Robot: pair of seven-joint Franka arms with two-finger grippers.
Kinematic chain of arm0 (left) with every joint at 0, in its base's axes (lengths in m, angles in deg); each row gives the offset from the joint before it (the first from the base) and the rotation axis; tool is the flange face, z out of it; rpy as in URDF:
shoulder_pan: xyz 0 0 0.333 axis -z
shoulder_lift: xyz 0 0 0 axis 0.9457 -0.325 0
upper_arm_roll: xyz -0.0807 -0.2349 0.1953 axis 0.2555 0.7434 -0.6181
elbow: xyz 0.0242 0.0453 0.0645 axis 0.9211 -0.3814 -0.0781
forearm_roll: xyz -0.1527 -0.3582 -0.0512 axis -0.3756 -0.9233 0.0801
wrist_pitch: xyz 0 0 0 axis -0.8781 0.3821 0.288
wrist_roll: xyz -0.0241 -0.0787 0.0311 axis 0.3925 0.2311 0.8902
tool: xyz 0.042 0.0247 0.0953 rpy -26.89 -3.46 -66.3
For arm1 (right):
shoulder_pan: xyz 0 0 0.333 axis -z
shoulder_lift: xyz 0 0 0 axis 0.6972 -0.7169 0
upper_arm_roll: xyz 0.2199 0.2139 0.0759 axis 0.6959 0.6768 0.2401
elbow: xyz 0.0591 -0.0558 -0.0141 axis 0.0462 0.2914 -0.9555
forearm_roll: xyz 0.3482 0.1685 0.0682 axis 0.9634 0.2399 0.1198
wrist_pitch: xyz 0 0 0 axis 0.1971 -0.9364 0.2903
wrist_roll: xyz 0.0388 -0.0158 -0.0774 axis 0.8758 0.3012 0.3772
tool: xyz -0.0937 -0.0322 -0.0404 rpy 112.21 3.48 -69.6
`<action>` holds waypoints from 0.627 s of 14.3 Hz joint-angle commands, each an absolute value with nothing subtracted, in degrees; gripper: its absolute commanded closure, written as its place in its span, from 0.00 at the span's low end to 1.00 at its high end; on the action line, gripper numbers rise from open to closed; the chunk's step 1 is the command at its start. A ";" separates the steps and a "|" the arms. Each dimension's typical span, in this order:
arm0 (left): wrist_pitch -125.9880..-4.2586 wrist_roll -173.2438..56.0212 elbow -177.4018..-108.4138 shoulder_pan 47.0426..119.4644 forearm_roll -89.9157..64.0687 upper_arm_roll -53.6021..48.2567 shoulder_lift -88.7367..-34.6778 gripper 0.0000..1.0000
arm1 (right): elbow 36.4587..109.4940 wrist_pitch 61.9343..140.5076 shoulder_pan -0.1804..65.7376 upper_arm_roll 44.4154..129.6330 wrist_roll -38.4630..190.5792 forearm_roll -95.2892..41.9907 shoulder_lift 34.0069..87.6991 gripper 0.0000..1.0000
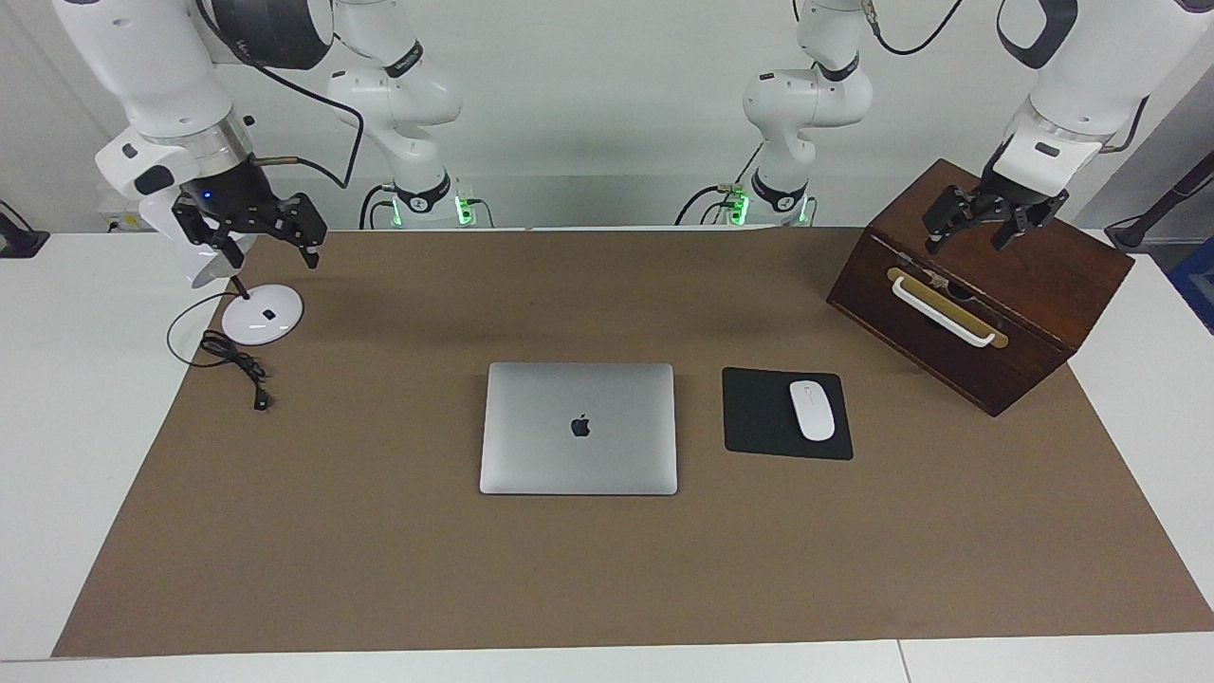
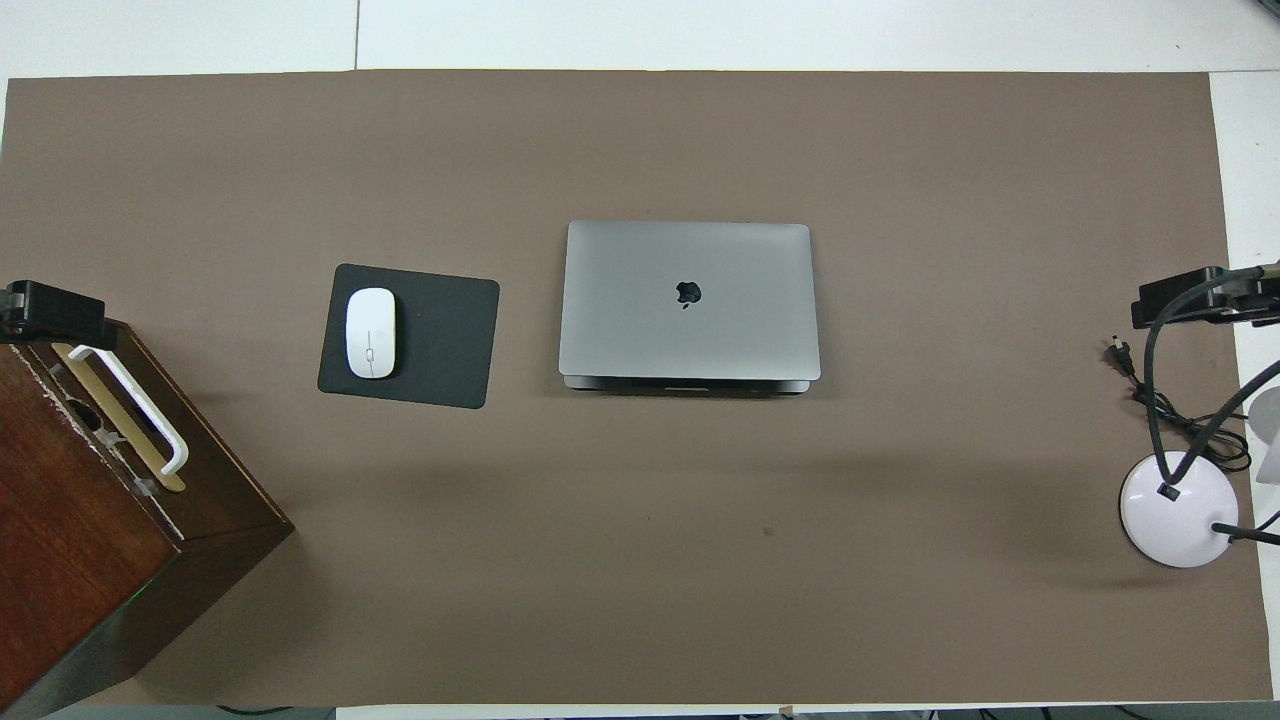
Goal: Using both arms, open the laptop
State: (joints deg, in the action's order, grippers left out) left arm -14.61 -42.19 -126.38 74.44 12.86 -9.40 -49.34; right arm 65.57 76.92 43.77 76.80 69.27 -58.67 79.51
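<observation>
The silver-grey laptop lies closed and flat in the middle of the brown mat, apple logo up; it also shows in the overhead view. My left gripper hangs open and empty over the top of the wooden box, far from the laptop; in the overhead view only its tip shows. My right gripper hangs open and empty over the desk lamp's base at the right arm's end; its tip shows in the overhead view. Neither gripper touches the laptop.
A black mouse pad with a white mouse lies beside the laptop toward the left arm's end. A dark wooden box with a white handle stands there too. A white lamp base and black cable sit at the right arm's end.
</observation>
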 commanded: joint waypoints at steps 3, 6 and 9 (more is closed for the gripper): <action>-15.25 -42.73 -126.96 74.11 12.48 -9.30 -48.57 0.00 | 67.22 78.81 43.85 76.92 68.24 -57.68 80.59 0.00; -15.25 -42.73 -126.96 74.11 12.48 -9.30 -48.57 0.00 | 67.22 79.33 43.85 76.92 68.24 -57.68 80.41 0.00; -15.16 -42.73 -127.05 74.02 12.39 -9.30 -48.48 0.00 | 67.22 79.60 43.85 76.92 68.24 -57.68 80.33 0.00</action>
State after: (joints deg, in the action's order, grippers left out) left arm -14.63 -42.19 -126.38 74.44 12.86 -9.41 -49.33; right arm 65.62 77.51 43.77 76.80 69.27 -58.66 79.51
